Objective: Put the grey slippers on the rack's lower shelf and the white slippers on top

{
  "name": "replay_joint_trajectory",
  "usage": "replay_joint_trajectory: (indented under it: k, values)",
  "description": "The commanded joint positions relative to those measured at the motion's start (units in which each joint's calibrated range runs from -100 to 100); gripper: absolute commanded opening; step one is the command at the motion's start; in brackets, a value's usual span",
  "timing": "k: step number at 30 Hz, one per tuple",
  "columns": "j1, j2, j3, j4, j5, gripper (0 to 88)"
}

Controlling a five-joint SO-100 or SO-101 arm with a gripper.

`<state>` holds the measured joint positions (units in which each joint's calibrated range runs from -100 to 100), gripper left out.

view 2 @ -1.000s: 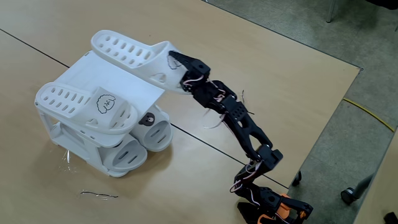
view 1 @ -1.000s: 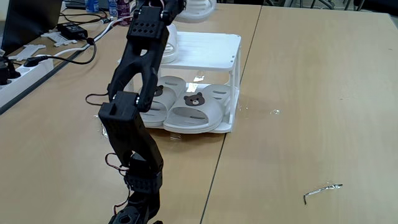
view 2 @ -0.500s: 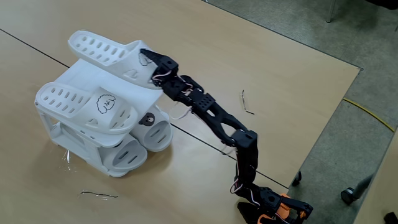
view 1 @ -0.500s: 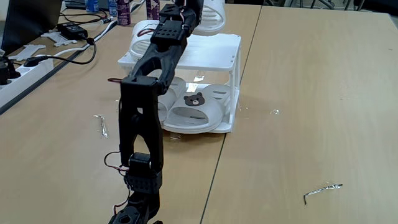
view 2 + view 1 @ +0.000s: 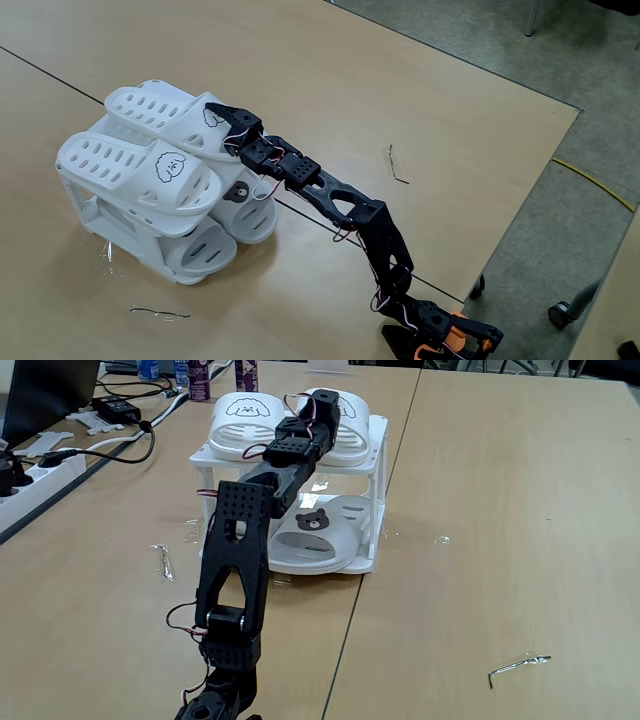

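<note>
The white rack (image 5: 379, 500) (image 5: 96, 214) stands at mid-table. Both grey slippers lie on its lower shelf, toes outward: one with a bear badge (image 5: 318, 537), its neighbour (image 5: 268, 542) partly behind my arm, and both show under the top panel (image 5: 251, 216) (image 5: 204, 250). Two white slippers rest side by side on top. One lies free (image 5: 238, 426) (image 5: 138, 168). The other (image 5: 350, 432) (image 5: 157, 107) has my gripper (image 5: 321, 407) (image 5: 222, 120) shut on its strap end by the dog face.
A power strip (image 5: 34, 466), cables, a black adapter (image 5: 114, 407) and bottles (image 5: 192, 376) sit on the left side. Bent wire bits lie on the table (image 5: 518, 664) (image 5: 162, 560) (image 5: 397, 165) (image 5: 158, 313). The table edge (image 5: 520, 210) drops off behind the arm's base.
My arm stretched forward and came down, carrying the second white slipper from above the rack onto its top panel, beside the first one.
</note>
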<state>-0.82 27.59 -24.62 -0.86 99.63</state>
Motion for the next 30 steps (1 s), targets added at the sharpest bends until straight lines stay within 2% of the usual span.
replay_joint_trajectory:
  k: [1, 3, 6, 24, 30]
  values:
    - [-1.6, -2.1, -3.2, -1.8, 0.4, 9.3]
    - [-2.0, -2.1, -3.3, -1.8, 0.4, 20.1]
    - [-2.1, -4.2, -1.7, -1.8, 0.4, 28.1]
    - [-1.2, -32.9, 31.8, -1.8, 0.4, 27.6]
    - [-1.2, -46.6, 48.2, -1.8, 0.4, 27.5]
